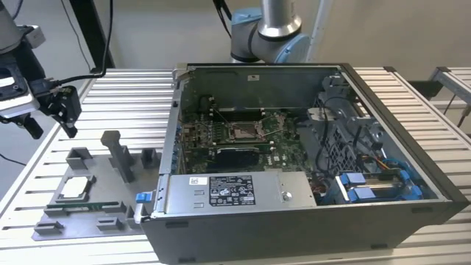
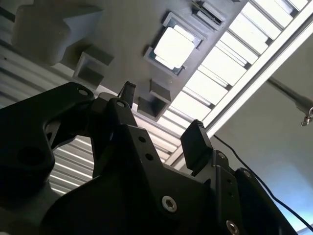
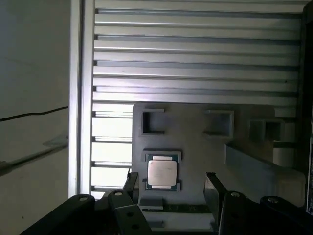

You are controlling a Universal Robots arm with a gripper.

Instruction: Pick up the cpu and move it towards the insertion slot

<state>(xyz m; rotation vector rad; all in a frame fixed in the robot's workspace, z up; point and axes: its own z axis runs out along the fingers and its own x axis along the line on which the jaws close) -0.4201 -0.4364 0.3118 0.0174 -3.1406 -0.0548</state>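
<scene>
Well clear above cpu (image 3: pixel 162 173) nr tray (image 3: pixel 188 128) edge, gripper (image 1: pixel 52 130) wide open, nothing held.

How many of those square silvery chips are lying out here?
1. The cpu lies in a recess of the grey tray, at the exterior view's left of the computer case. The insertion slot looks empty. Parts of the case interior are hidden.

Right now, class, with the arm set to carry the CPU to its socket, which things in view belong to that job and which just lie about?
Belong to the job: small flat square silvery CPU, resting in the grey plastic tray; square metal-framed socket on the green board; open, empty black pincer.
Lying about: long thin green memory stick; grey labelled metal box; blue plastic brackets.
</scene>
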